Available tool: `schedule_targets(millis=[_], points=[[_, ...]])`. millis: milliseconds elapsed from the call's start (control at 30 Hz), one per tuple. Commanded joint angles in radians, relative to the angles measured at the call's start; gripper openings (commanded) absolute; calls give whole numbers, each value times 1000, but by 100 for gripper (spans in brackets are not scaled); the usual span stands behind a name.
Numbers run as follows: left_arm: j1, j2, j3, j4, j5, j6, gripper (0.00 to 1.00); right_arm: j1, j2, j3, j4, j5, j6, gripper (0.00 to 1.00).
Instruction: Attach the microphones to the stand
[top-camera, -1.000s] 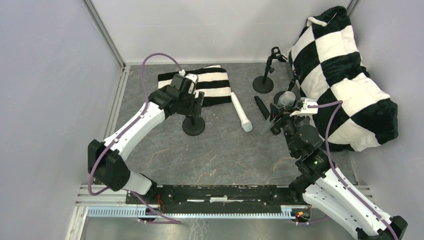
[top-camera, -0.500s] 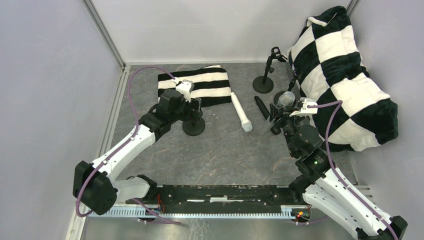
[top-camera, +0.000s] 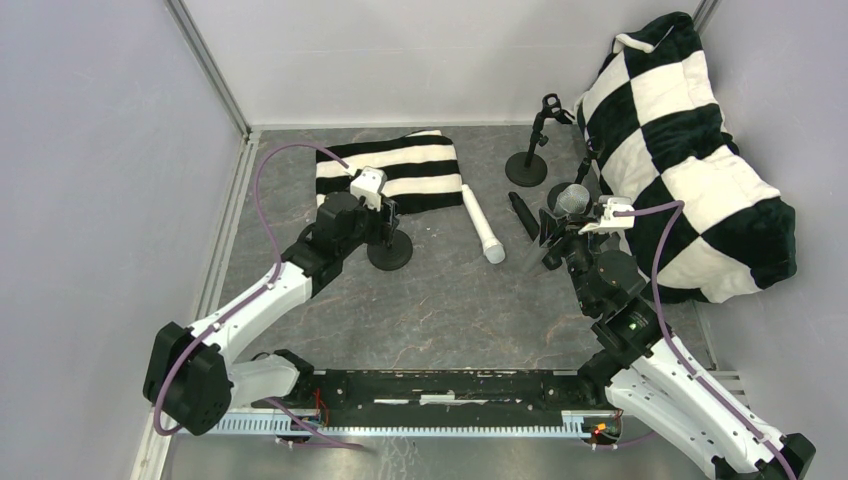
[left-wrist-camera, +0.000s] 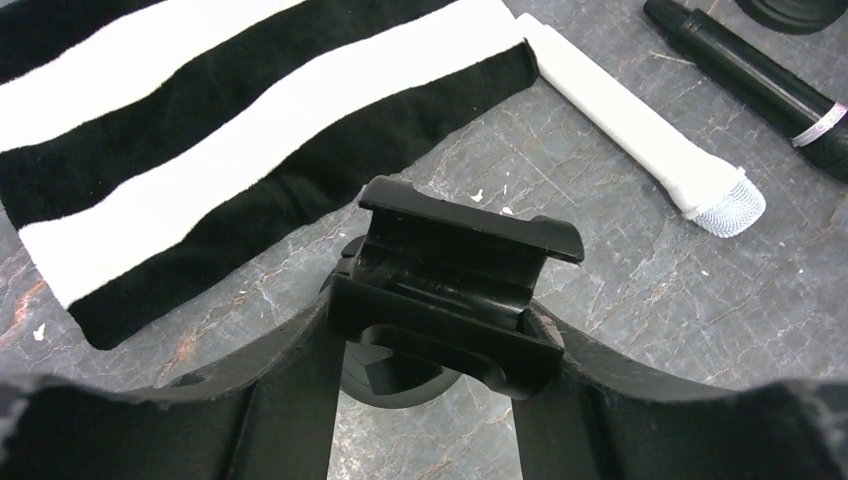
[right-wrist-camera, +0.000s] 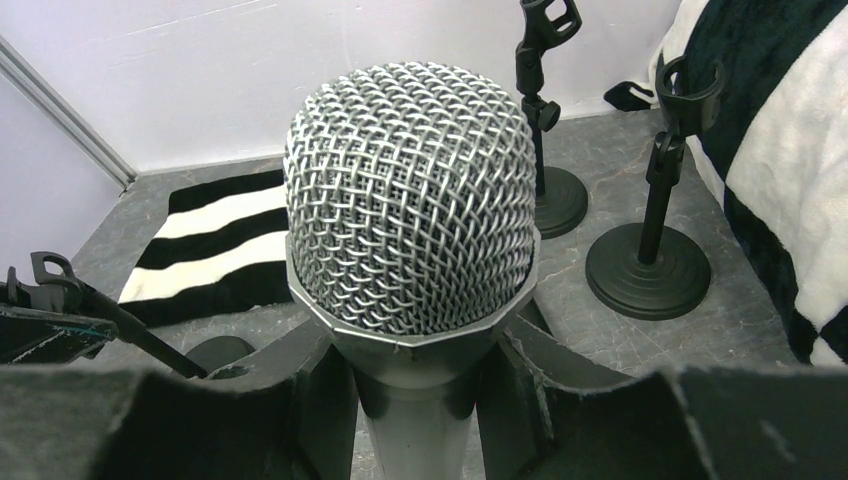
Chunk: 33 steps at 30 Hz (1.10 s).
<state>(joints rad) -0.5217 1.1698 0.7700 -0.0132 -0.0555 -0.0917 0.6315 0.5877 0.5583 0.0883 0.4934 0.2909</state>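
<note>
My left gripper (top-camera: 384, 226) is closing on the clip (left-wrist-camera: 455, 290) of a black round-based stand (top-camera: 388, 252), and the clip sits between its open fingers. My right gripper (top-camera: 558, 238) is shut on the silver-grey microphone (top-camera: 573, 198) and holds it upright, with the mesh head (right-wrist-camera: 410, 195) above the fingers. The white microphone (top-camera: 481, 226) lies on the table between the arms and also shows in the left wrist view (left-wrist-camera: 640, 125). The black microphone with a pale ring (top-camera: 523, 215) lies beside it, and its ring end shows in the left wrist view (left-wrist-camera: 760, 85).
Two more black stands stand at the back right (top-camera: 527, 165) (right-wrist-camera: 648, 270), close to a large checkered pillow (top-camera: 690, 150). A black-and-white striped cloth (top-camera: 400, 170) lies behind the left stand. Grey walls close in the table at left, back and right.
My left arm has turned its gripper at the stand's clip, and the gripper has closed partway. My right arm and the silver-grey microphone have not moved.
</note>
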Motion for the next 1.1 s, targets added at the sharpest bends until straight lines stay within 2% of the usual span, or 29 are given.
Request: schedule_targets(millis=[0,267,433,633,833,1000,1033,1067], points=[[4,13,4,121,-12,50,56,-4,-14,18,24,-7,-12,0],[5,25,19,131,74,18,43,-3,-15,20,22,-6,-12,0],[-2,13,31,132,119,-104,38,-4,-16,20,19,-5,-8,0],[-48,5,73,63,-8,-271,36,-3,-11,20,19,-10,0,0],[-199,35,148,-46,-278,-381,34,-4,-11,13,19,-12,6,0],[-289,80,175,-75,-382,-501,37,-4,-14,11,19,-10,8,0],[-300,86,175,-76,-393,-519,39,-4,-15,11,18,-8,7,0],[-308,91,176,-78,-403,-529,46,-3,-15,11,16,-6,5,0]])
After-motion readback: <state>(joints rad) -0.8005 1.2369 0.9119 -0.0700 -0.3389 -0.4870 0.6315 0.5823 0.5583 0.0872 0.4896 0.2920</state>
